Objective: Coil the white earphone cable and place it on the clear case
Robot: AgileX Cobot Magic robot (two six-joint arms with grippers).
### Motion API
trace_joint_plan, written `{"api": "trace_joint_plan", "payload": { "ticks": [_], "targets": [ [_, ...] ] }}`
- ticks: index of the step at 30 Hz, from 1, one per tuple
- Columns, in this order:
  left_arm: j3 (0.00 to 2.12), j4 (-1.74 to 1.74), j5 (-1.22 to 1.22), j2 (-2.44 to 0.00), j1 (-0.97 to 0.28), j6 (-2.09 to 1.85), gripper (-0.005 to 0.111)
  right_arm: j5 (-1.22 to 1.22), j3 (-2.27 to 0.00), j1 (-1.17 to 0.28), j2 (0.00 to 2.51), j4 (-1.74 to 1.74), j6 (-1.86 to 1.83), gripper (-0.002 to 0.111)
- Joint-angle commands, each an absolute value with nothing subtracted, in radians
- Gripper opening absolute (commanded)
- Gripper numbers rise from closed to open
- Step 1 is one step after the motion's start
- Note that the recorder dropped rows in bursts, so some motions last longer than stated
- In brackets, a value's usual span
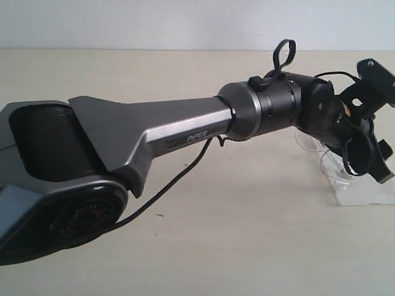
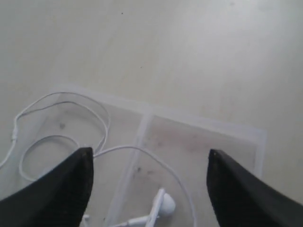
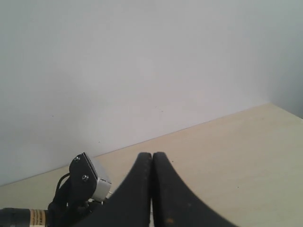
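Left pincer (image 2: 149, 152) gapes over white earphone cable (image 2: 163, 204), seemingly within clear case (image 2: 208, 142) edges; right pincer (image 3: 152, 156) together.

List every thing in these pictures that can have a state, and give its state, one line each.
white earphone cable: in loose loops, lying across the clear case, not gripped.
clear case: opened out flat, both halves showing side by side.
left tool: open, over the case, holding nothing.
right tool: shut, empty, raised and facing the wall.
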State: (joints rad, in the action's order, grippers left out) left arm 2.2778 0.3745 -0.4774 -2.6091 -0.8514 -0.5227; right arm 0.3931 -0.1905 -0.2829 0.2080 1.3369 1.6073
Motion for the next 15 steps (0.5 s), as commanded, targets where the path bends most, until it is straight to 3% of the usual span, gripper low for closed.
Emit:
{"api": "trace_joint_plan", "payload": {
  "ticks": [1,15],
  "targets": [
    [2.282,0.286,-0.574,-2.578,-0.836,-0.515,0.066,0.39,-0.187,-0.279,0.204,1.335,1.597,0.0],
    [2.282,0.188,-0.579,-2.545,-0.836,-0.613,0.07,0.388,-0.187,-0.279,0.204,1.335,1.599,0.0]
  ]
}}
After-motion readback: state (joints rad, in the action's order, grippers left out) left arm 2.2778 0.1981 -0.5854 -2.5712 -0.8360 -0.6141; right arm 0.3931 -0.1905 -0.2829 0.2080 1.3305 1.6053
